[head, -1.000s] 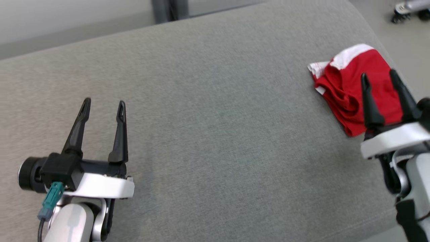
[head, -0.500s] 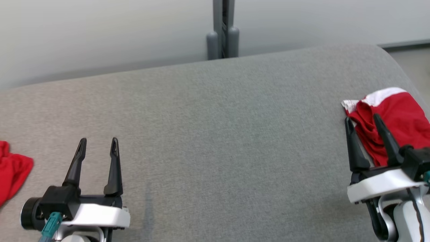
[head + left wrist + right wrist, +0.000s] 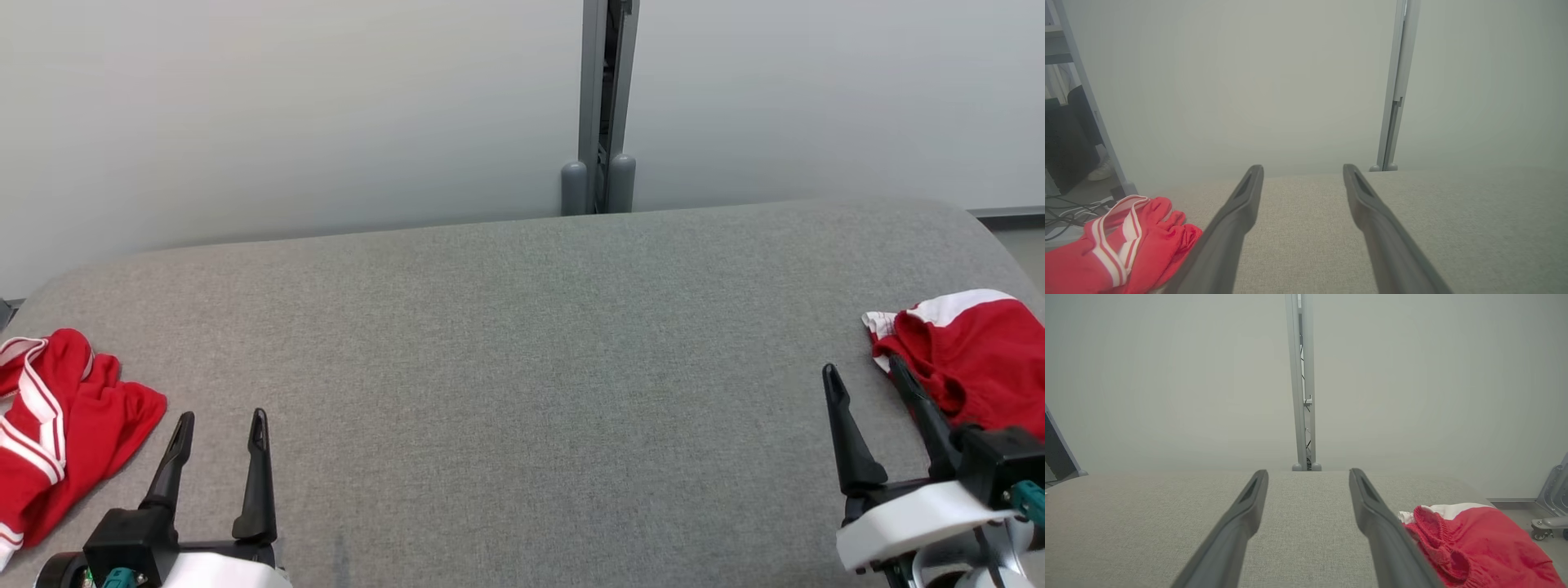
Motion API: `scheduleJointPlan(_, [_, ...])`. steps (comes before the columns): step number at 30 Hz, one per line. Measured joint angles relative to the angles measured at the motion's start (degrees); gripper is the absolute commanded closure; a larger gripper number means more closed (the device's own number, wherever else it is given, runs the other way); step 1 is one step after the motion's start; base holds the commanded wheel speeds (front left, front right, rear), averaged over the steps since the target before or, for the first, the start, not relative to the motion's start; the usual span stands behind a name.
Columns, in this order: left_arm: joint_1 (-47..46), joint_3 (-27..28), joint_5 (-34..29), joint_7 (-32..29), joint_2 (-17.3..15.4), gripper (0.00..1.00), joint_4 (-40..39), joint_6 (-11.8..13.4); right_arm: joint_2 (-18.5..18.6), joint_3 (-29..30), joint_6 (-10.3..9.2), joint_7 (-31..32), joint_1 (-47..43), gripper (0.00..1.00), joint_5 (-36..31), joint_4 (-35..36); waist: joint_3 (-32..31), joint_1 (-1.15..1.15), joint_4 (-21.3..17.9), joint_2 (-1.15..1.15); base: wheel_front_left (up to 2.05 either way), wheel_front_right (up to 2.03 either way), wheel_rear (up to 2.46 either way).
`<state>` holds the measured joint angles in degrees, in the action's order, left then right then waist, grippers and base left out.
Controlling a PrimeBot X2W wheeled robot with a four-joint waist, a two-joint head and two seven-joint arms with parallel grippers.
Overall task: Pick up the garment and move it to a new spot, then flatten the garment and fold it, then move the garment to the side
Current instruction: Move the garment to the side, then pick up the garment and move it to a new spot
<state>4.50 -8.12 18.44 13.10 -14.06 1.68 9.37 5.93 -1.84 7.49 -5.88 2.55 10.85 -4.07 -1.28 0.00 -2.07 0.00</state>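
Left hand [image 3: 222, 416]: fingers spread wide, nothing between them; raised well above near-left of grey fabric surface [image 3: 522, 367], tips aimed at far wall [image 3: 286, 122].

Right hand [image 3: 862, 365]: equally wide and empty; near-right, outer finger crossing in front of folded red garment [image 3: 980, 359] in head view; contact or mere overlap not settled from that angle.

Crumpled red garment [image 3: 73, 416], white-striped trim: bunched at left end of surface, just beside left hand on its outer side; apart from fingers, not touching. Long axis roughly near-to-far, about parallel with left fingers. Kind of clothing hard to name while bunched, possibly shorts.

Folded red garment, white band at far edge: right end of surface, compact, apparently already dealt with.

Judged step: pickup of crumpled piece, not yet begun. Nearer arm: left, by a wide margin. Called for: outward sideways shift and a drop onto the heap, then carry toward grey cloth between both hands.
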Motion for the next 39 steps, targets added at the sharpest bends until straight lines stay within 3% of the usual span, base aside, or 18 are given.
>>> scheduleJointPlan(16, [3.3, -0.6, 1.6, -1.6, -1.0, 0.0, 0.0, -0.5, -1.9, 1.5, 0.0, 2.8, -6.5, 0.0, -0.5, 4.2, -2.3, 0.0, 0.8, 0.0, 0.0, 0.0, 0.0])
scheduleJointPlan(39, [3.5, -1.0, 2.1, -2.1, -1.4, 0.0, -1.0, 0.8, -2.5, 1.5, 0.0, 3.3, -6.7, 0.0, -0.7, 5.0, -2.5, 0.0, 0.8, 0.0, 0.0, 0.0, 0.0])
